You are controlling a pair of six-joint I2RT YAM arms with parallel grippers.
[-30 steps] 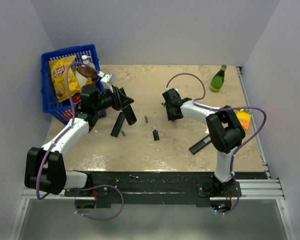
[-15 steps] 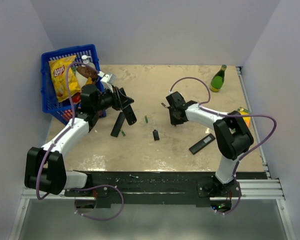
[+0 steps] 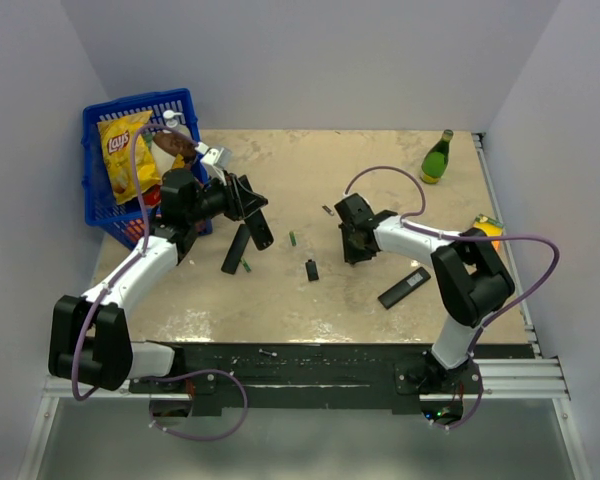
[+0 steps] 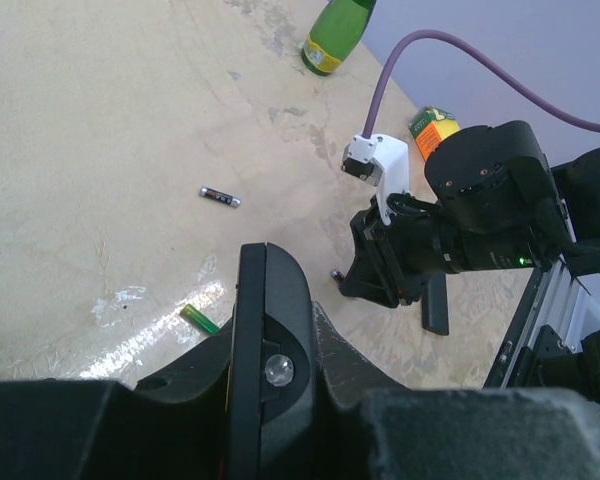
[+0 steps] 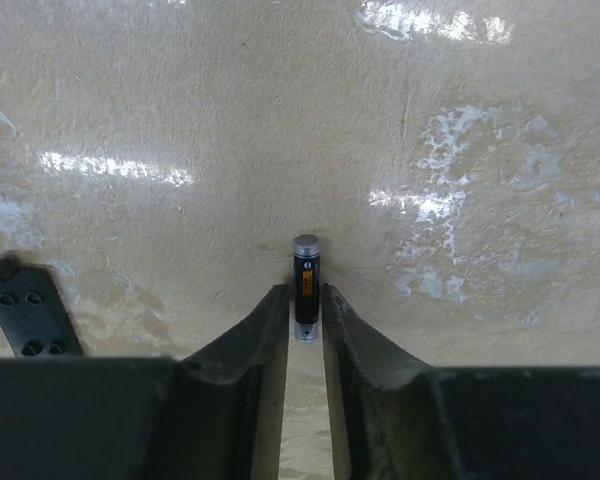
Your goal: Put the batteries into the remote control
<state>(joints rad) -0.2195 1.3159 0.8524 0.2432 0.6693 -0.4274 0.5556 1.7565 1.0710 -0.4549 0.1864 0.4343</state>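
Observation:
My left gripper (image 3: 248, 203) is shut on the remote control (image 3: 259, 230), a black bar held above the table; it shows edge-on in the left wrist view (image 4: 265, 350). My right gripper (image 5: 305, 300) is low on the table at centre right (image 3: 355, 246), its fingertips (image 5: 273, 305) closed against both sides of a dark battery (image 5: 305, 280) with metallic ends that lies on the table. Another dark battery (image 3: 327, 210) lies behind it, also seen in the left wrist view (image 4: 220, 197). A small black back cover (image 3: 311, 269) lies in the middle.
Two green batteries (image 3: 292, 238) (image 3: 246, 266) lie on the table. A second black remote (image 3: 235, 250) lies below the left gripper, and a third with a greyish face (image 3: 404, 287) at right. There is a blue basket (image 3: 100, 195) of snacks, a green bottle (image 3: 437, 158) and an orange packet (image 3: 487, 238).
My right gripper has moved towards me low over the table, to the battery. The left arm and its remote have not moved.

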